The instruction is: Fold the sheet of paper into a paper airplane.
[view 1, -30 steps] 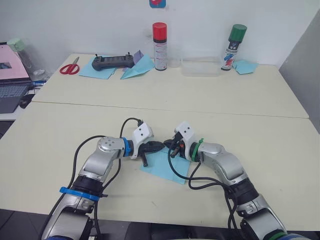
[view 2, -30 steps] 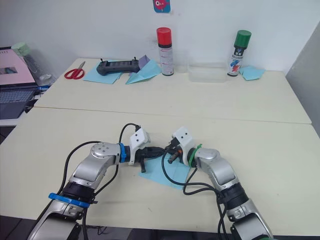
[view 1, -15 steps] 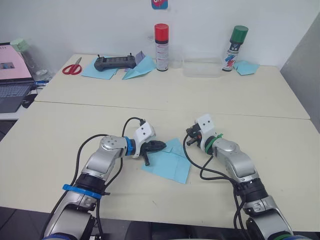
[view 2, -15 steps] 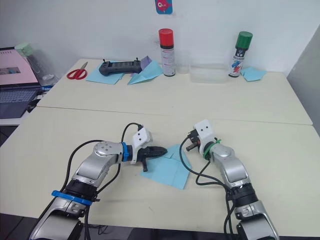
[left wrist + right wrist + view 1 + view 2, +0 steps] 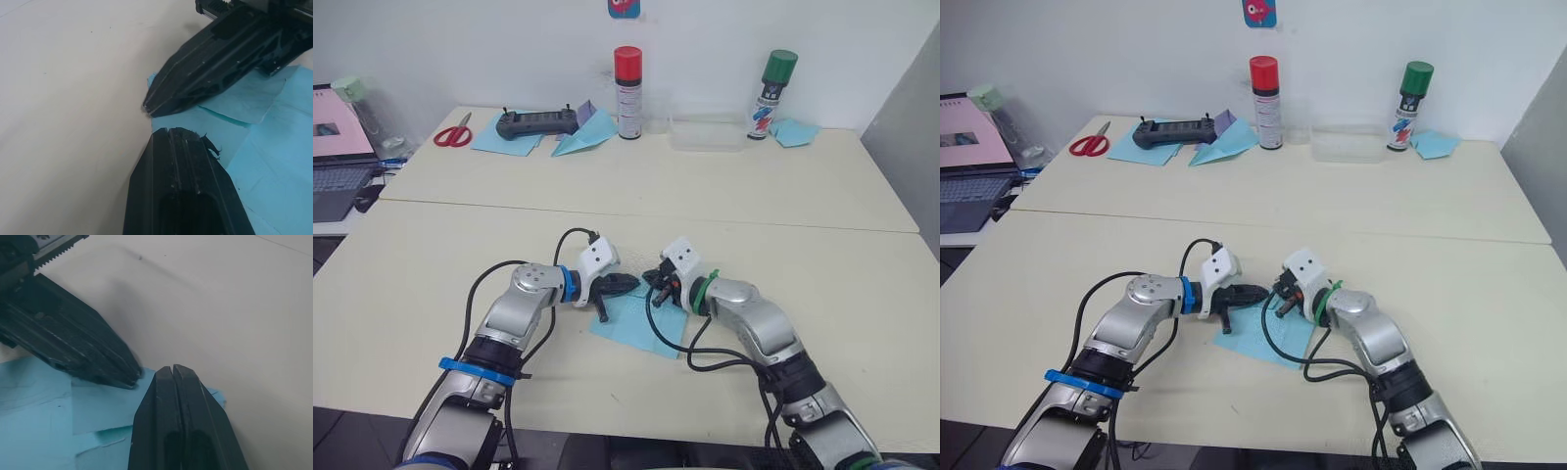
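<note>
The sheet of paper, light blue and creased, lies flat on the near table with a small flap folded over at its far corner. My left gripper is shut, its tip resting at that far corner. My right gripper is shut too and points at the left one, so the two tips almost meet over the corner. In the left wrist view my own shut fingers face the right gripper's tip. In the right wrist view the shut pair sits over the paper's corner. Nothing shows between either pair of fingers.
On the far table stand a red-capped spray can, a green-capped spray can and a clear box. A black controller, red scissors, a light-blue dart and flat blue sheets lie at its left. A laptop sits far left.
Half a second ago my right gripper was drawn back to the right of the paper; it has swung back in to the far corner, facing the left gripper. The left gripper barely moved.
</note>
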Action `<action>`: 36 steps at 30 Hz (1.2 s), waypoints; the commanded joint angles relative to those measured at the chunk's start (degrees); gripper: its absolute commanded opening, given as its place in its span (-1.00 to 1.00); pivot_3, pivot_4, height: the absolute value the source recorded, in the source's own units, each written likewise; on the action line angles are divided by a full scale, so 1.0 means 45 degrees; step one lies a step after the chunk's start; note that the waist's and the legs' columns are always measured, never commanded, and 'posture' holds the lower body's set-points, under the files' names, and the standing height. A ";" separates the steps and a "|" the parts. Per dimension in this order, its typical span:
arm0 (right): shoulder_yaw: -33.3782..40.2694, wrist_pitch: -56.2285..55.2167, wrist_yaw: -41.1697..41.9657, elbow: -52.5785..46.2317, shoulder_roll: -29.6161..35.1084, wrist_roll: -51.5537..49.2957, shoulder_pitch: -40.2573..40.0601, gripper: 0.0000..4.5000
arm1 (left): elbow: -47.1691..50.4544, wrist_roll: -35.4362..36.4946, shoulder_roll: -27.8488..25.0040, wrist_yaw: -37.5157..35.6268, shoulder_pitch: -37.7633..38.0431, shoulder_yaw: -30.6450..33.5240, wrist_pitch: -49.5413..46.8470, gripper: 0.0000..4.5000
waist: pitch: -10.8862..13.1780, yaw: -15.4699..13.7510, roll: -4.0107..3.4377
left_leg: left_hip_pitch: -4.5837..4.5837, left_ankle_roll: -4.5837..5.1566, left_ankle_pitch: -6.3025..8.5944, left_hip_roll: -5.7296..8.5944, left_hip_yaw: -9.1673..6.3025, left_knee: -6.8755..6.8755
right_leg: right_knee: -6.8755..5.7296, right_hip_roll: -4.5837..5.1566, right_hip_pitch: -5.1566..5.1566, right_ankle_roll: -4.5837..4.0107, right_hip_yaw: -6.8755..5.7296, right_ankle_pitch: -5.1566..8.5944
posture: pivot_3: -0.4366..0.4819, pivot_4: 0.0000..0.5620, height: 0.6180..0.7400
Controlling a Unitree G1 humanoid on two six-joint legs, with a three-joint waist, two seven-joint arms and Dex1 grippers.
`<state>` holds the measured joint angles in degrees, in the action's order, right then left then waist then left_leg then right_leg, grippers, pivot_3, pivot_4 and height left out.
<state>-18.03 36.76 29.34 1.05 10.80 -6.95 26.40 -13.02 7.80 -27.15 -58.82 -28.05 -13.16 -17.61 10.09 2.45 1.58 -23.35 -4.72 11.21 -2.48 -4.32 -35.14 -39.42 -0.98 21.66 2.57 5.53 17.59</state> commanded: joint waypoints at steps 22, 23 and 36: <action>0.0236 -0.0039 0.0261 0.0169 0.0336 0.0114 -0.0123 -1.00 | 0.1487 0.0618 -0.0879 -0.0065 0.0390 0.0500 -0.0367 -0.99 | 0.0004 0.0185 0.0000 | 0.0066 0.0000 0.0003 -0.0016 0.0018 0.0071 | 0.0066 -0.0002 -0.0056 -0.0026 0.0005 0.0017 | -0.05 -0.47 1.00; 0.0243 -0.0022 0.0280 0.0130 0.0353 0.0114 -0.0125 -1.00 | 0.1363 0.0442 -0.0926 -0.0194 0.0477 0.0257 -0.0226 -0.99 | 0.0004 0.0187 0.0000 | 0.0066 0.0000 0.0004 -0.0016 0.0020 0.0073 | 0.0071 -0.0002 -0.0056 -0.0026 0.0007 0.0017 | -0.05 -0.47 1.00; 0.2426 0.2589 0.1395 -0.3487 0.1897 -0.2189 -0.0813 -0.75 | -0.0125 -0.0365 -0.0547 -0.0314 0.0570 -0.0509 0.0935 -1.00 | 0.0013 0.0049 -0.0008 | 0.0034 0.0000 0.0005 -0.0002 0.0013 0.0077 | 0.0089 0.0010 -0.0046 -0.0025 0.0000 0.0018 | -0.05 -0.47 1.00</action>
<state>-10.34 44.18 33.75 -8.73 17.66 -13.04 23.16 -11.81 8.10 -29.94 -60.57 -26.02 -13.78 -12.97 10.15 2.67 1.55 -23.20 -4.72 11.23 -2.49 -4.26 -34.81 -39.02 -0.94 21.45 2.46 5.53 17.67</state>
